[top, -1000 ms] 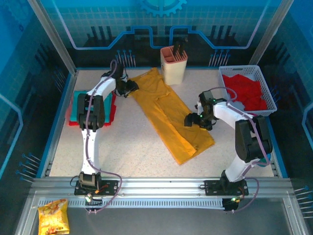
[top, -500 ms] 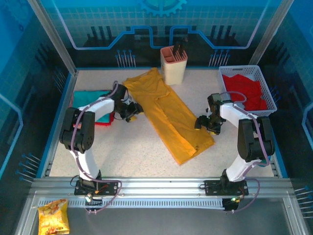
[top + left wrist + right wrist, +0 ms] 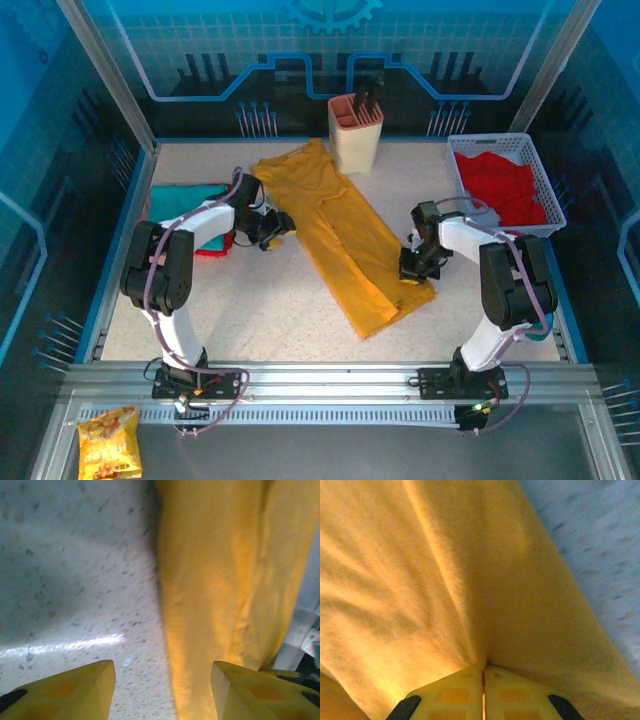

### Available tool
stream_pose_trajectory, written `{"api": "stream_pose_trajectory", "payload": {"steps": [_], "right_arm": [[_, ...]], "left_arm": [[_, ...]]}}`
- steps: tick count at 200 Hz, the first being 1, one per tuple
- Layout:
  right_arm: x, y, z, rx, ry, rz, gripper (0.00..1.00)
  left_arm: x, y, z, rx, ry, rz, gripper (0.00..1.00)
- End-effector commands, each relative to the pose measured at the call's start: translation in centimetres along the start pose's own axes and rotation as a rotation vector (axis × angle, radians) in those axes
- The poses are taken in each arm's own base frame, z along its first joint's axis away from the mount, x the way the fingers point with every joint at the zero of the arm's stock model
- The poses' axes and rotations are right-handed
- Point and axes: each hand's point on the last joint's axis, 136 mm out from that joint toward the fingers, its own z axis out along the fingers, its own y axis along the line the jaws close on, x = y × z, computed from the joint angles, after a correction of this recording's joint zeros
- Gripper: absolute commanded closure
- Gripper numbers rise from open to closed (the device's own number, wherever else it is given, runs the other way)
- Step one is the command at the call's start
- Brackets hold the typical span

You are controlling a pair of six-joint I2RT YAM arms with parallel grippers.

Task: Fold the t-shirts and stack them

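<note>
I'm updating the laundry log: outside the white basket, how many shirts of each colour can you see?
Yellow shirt: 1
Teal shirt: 1
Red shirt, under the teal one: 1
Total: 3

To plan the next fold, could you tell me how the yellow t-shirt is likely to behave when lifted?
Probably floppy: the yellow t-shirt lies flat with soft creases, and cloth puckers where the right hand pinches it. Likely light, being thin cloth. Its free length would probably drag and sag across the table.

Teal t-shirt [image 3: 178, 196] perhaps half hidden.
</note>
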Motion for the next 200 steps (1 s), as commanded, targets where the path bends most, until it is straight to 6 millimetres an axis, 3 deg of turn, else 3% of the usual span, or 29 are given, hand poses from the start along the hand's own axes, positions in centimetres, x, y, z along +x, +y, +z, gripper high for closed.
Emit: {"api": "stream_pose_trajectory", "payload": {"steps": [1, 36, 81, 137, 170, 200], "right_arm": [[2.2, 1.4, 0.3, -0.027, 0.046, -0.018, 0.98], [3.4, 2.8, 1.0, -0.051, 0.040, -0.005, 0.99], [6.9, 9.4, 3.7, -0.069, 0.036, -0.065, 0.97], [11.0, 16.4, 6.5, -0.093, 0.055, -0.165, 0.95], [11.3, 18.1, 6.0, -0.138, 0.055, -0.203, 0.85], [10.8, 17.0, 3.3, -0.096, -0.006, -0.244, 0.66]], "left_arm": [[-2.4, 0.0, -0.8, 0.001, -0.021, 0.010, 0.46], [-3.6, -0.2, -0.9, 0.002, -0.029, 0.024, 0.46], [-6.1, 0.3, -2.0, -0.024, -0.060, 0.030, 0.46], [-11.0, -2.0, -3.1, -0.046, -0.099, 0.081, 0.46], [-11.1, -1.8, -2.9, -0.043, -0.106, 0.076, 0.46], [-9.4, -0.8, -3.7, -0.066, -0.104, 0.091, 0.45]]}}
